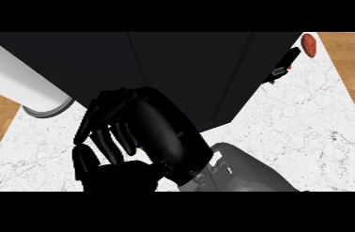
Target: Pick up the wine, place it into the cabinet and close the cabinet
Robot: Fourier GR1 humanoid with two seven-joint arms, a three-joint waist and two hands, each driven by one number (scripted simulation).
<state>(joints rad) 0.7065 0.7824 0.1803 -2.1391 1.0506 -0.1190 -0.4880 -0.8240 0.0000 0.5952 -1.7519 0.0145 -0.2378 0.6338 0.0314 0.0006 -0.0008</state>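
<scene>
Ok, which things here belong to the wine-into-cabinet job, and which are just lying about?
Job: black cabinet; right hand in front of it; no wine bottle shows.
Lying about: white cylinder at left; red object far right; left hand resting, lower edge.

this looks like a kitchen: a white marble-patterned tabletop (298, 113) with wooden edging along its sides carries a tall black cabinet (187, 71) whose door (239, 81) has a dark handle (284, 65). a white cylindrical appliance or container (31, 88) lies at the left, and a small reddish-brown item (309, 44) sits beyond the cabinet.
</scene>
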